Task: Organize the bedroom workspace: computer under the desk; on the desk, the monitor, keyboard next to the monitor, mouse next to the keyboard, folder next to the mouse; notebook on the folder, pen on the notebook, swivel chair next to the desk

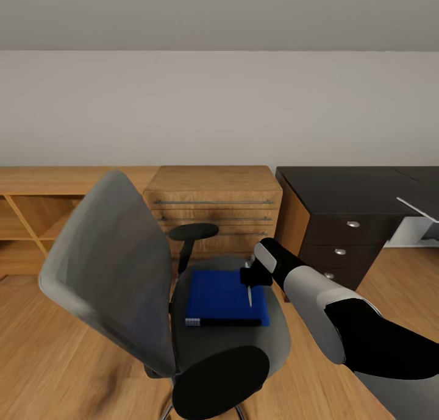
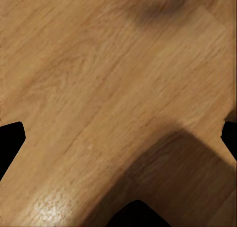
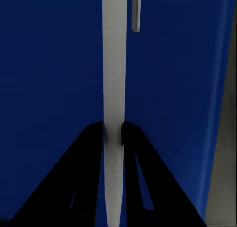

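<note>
Right hand (image 3: 113, 131) clamped on the pen (image 3: 114, 64) above the labelled folder (image 1: 222, 297)

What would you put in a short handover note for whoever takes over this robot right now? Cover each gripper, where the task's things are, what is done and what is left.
Right gripper: shut on the pen, held over the folder.
Left gripper: fingertips point at bare wooden floor, apparently open, holding nothing.
Folder lies on the swivel chair seat, not on the desk.
Chair stands a little way from the desk, in front of the wooden chest of drawers.
Done: pen grasped.
Left: move the folder to the desk, set the pen on the notebook, bring the chair beside the desk. The other items' positions cannot be judged here.
</note>
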Robot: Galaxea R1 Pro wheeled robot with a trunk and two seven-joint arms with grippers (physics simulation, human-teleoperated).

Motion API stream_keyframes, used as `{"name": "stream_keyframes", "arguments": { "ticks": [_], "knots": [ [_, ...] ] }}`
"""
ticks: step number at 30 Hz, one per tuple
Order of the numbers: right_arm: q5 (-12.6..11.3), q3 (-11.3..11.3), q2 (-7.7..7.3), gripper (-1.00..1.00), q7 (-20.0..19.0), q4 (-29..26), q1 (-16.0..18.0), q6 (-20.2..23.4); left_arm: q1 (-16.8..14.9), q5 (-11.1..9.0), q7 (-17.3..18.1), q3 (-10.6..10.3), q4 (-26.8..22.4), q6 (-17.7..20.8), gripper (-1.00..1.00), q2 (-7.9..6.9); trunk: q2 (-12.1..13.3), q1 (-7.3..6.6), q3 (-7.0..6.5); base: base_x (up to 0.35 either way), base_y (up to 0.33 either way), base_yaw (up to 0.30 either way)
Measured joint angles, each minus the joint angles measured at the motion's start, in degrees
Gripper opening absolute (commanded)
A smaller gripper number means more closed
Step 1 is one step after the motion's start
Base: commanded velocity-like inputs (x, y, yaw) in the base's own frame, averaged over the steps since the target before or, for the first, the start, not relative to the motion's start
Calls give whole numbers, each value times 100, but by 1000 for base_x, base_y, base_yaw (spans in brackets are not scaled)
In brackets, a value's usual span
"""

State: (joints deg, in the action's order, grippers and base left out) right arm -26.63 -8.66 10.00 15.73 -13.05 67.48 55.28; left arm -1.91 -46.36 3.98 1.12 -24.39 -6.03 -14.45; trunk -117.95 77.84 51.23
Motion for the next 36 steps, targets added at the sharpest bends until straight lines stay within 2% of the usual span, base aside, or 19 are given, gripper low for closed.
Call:
{"name": "stream_keyframes", "arguments": {
  "ticks": [20, 27, 32, 36],
  "knots": [
    [-6, 0, 0, -100, -6, -10, 0, -17, 0, 4, -4, -12, 9, 2, 100, 18, 802, -439, -359, 0, 0, 0],
    [8, -11, 0, -100, -7, -23, 0, -18, 0, 10, 0, -11, 157, 3, 100, 38, 1083, -593, -485, 0, 0, 0],
    [24, -13, -113, -100, -4, -43, 0, -68, 0, 11, 1, -14, 170, 3, 100, 42, 1284, -703, -574, 0, 0, 0],
    [23, -17, -134, -100, -2, -19, -3, -296, 0, 11, 1, -15, 172, 3, 100, 49, 1444, -791, -646, 0, 0, 0]
  ]
}}
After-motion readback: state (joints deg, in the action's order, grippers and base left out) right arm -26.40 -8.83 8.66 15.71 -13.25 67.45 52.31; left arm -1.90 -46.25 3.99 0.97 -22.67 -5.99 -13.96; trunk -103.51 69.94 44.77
